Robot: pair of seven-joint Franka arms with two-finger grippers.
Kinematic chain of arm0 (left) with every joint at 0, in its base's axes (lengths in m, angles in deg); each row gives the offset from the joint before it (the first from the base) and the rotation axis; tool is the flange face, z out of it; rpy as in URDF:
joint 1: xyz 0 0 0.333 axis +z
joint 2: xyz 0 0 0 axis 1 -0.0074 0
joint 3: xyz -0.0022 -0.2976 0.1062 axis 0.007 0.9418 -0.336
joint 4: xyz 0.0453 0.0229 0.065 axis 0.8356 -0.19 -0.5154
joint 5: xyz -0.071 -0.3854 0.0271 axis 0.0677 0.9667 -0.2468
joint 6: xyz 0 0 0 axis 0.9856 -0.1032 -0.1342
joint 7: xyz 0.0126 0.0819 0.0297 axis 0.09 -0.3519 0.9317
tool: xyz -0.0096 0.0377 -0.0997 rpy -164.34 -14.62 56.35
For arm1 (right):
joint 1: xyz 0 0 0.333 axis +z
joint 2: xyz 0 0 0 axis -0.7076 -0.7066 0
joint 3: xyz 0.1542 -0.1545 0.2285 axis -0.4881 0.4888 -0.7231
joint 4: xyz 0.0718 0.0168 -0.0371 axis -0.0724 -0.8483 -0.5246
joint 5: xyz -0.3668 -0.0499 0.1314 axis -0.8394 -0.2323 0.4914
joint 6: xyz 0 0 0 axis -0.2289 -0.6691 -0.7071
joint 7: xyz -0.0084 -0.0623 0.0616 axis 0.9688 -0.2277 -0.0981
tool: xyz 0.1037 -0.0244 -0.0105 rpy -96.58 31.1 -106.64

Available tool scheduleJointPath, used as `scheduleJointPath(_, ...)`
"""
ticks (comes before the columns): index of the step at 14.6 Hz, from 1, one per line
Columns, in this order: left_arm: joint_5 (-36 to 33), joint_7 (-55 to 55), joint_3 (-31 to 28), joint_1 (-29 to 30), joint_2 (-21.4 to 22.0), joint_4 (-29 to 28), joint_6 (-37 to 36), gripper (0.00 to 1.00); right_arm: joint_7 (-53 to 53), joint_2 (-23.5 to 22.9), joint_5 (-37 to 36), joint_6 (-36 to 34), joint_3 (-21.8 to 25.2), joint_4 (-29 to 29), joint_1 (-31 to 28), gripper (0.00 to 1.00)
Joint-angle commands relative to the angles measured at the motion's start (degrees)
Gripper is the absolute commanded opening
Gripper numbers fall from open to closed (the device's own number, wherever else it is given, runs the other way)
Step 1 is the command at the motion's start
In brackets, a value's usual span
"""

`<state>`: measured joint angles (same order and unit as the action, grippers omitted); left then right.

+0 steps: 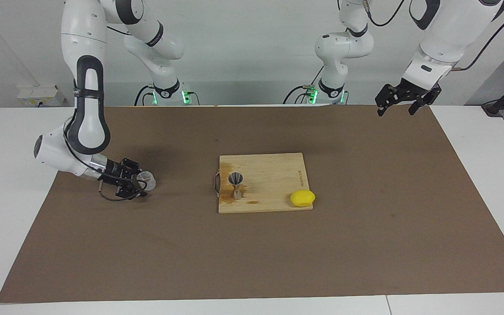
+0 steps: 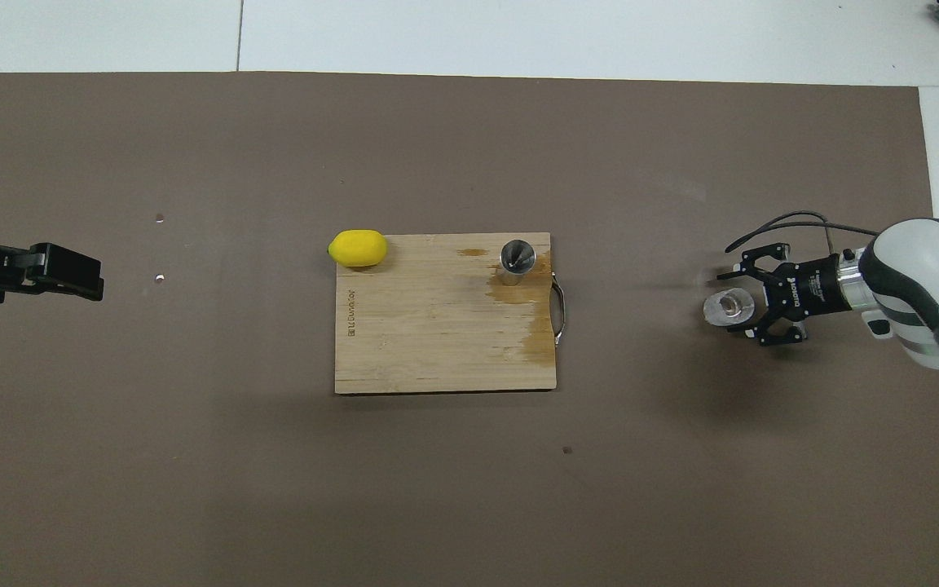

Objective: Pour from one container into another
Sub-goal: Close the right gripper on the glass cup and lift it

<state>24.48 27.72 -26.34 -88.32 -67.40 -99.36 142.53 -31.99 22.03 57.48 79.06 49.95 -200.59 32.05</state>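
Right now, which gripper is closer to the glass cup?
The right. The right gripper is low at the glass cup, fingers on either side of it. The left gripper waits raised over the mat's edge at the left arm's end.

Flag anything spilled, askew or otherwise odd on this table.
The cutting board carries dark wet-looking stains around the jigger and along its handle end, as if liquid had spilled. The lemon sits on the board's corner, slightly over the edge. The right gripper is at the glass cup; the left gripper waits, raised.
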Motion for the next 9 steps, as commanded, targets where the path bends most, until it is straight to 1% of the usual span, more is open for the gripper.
scheduleJointPath(1, 0.0, -0.7, -0.5, -0.2, 1.1, -0.5, -0.9, 1.0, -2.3, 0.3, 2.0, -0.1, 0.0, -0.6, -0.1, 0.42)
scheduleJointPath(2, 0.0, -0.7, -0.5, -0.2, 1.1, -0.6, -0.8, 1.0, -2.2, 0.3, 2.1, -0.2, 0.0, -0.6, -0.2, 0.23)
scheduleJointPath(3, 0.0, -0.7, -0.5, -0.2, 1.1, -0.5, -0.8, 1.0, -2.0, 0.3, 2.5, -0.3, 0.0, -0.6, -0.2, 0.1)
scheduleJointPath(4, 0.0, -0.7, -0.5, -0.2, 1.1, -0.5, -0.8, 1.0, -1.7, 0.3, 2.7, -0.6, 0.0, -0.6, -0.1, 0.0)
scheduleJointPath(7, 0.0, -0.7, -0.5, -0.2, 1.1, -0.5, -0.8, 1.0, -1.3, 0.7, 3.5, -0.8, -0.1, -0.4, 0.0, 0.0)
scheduleJointPath(9, 0.0, -0.7, -0.5, -0.2, 1.1, -0.5, -0.8, 1.0, 0.4, 1.1, 3.6, -0.8, -0.1, 0.0, 1.4, 0.0)
